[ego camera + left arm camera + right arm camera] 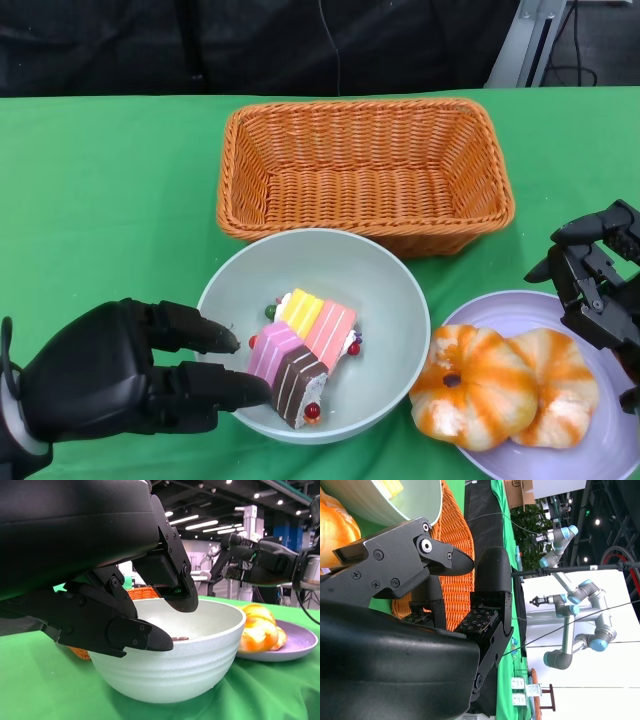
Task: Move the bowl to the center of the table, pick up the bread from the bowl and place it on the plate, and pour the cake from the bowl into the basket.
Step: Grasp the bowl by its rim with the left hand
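A green cloth (pixel 110 200) covers the surface. Beyond the cloth's far edge hangs a dark curtain (pixel 250 45). Beyond the cloth in the right wrist view stand grey-and-blue robot arms (pixel 570 597) and a leafy plant (pixel 530 540).

No text, label, brand or number can be read in any view. In the right wrist view, a cardboard box (pixel 519 491) beyond the orange wicker basket (pixel 454 545) bears a small dark printed mark, too small and blurred to make out.
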`<action>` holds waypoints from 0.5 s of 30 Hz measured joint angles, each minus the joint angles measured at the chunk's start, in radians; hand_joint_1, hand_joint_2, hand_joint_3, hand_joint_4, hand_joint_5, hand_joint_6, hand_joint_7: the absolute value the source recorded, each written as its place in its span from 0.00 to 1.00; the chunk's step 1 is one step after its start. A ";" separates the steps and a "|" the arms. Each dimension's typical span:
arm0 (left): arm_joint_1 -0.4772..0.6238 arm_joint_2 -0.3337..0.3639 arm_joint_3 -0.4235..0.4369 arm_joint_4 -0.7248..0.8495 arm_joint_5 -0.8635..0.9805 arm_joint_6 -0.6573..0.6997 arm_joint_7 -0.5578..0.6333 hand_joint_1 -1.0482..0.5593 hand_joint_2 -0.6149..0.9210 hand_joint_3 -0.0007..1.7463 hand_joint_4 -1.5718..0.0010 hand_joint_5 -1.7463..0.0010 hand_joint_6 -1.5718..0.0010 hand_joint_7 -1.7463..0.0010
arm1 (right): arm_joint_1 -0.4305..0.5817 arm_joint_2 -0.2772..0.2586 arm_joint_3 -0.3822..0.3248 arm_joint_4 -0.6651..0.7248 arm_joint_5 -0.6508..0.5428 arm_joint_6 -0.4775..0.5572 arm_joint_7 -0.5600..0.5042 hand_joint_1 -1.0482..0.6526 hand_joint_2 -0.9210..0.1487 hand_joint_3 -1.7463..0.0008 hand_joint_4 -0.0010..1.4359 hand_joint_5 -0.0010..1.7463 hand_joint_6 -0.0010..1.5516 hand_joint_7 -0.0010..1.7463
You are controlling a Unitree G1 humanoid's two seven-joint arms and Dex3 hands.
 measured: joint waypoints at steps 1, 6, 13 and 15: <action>0.000 0.000 0.000 0.000 -0.001 0.000 -0.005 0.42 1.00 0.09 0.37 0.93 0.42 0.99 | 0.001 0.000 0.000 -0.002 0.000 0.000 -0.002 0.53 0.25 0.55 0.52 0.92 0.46 0.69; 0.000 0.000 0.000 0.006 -0.007 -0.010 -0.028 0.41 1.00 0.10 0.37 0.93 0.42 0.99 | 0.002 0.001 0.000 -0.006 0.000 0.000 -0.004 0.52 0.24 0.55 0.52 0.92 0.45 0.69; -0.001 -0.003 0.000 0.019 -0.013 -0.027 -0.062 0.40 1.00 0.13 0.37 0.93 0.43 1.00 | 0.009 0.004 0.002 -0.020 0.000 0.003 -0.014 0.54 0.23 0.54 0.51 0.92 0.45 0.69; -0.003 -0.007 0.000 0.024 -0.018 -0.027 -0.077 0.40 1.00 0.13 0.37 0.93 0.44 1.00 | 0.011 0.004 0.003 -0.022 0.000 0.008 -0.014 0.54 0.23 0.54 0.51 0.92 0.45 0.69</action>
